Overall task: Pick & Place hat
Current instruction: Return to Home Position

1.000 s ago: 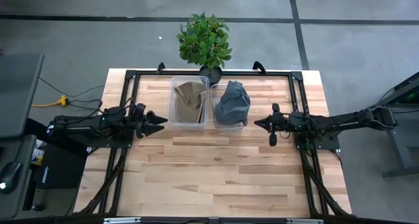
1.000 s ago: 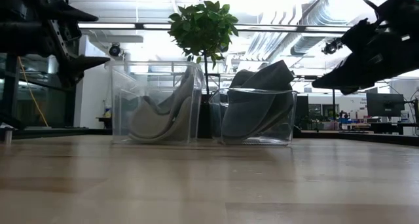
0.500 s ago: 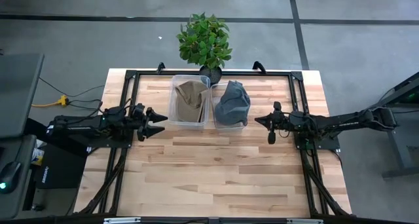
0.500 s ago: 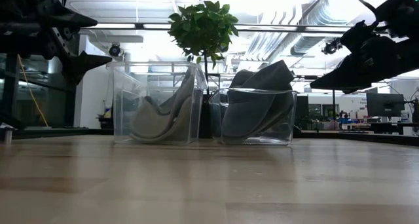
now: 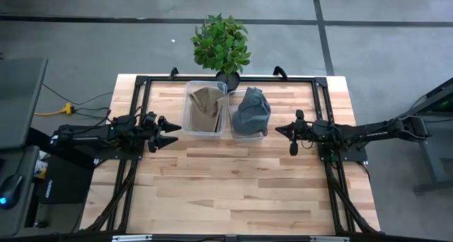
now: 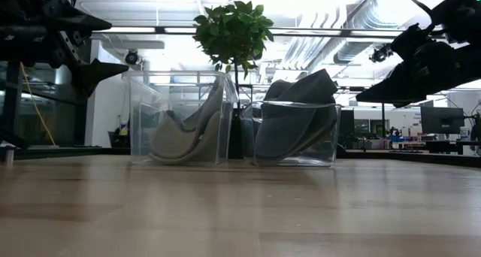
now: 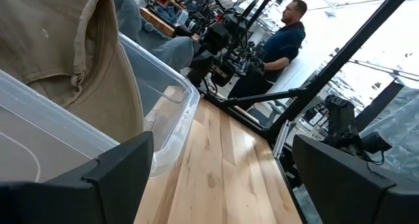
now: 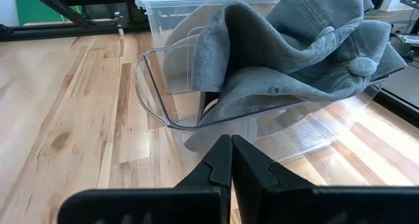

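Two clear bins stand side by side at the table's far middle. The left bin (image 5: 190,100) holds a tan hat (image 5: 205,109), crumpled against its wall (image 7: 78,73). The right bin (image 8: 157,99) holds a grey hat (image 5: 252,112), whose crown (image 8: 308,47) spills over the rim. My left gripper (image 5: 170,134) hovers open above the table, left of the tan hat's bin (image 6: 113,45). My right gripper (image 5: 283,134) hovers shut, right of the grey hat's bin (image 8: 230,145), pointing at it.
A potted plant (image 5: 221,44) stands behind the bins at the far edge. A black frame (image 5: 141,81) runs round the table. Bare wood (image 5: 233,185) spreads across the table's near half. A person (image 7: 288,34) stands in the room beyond the table.
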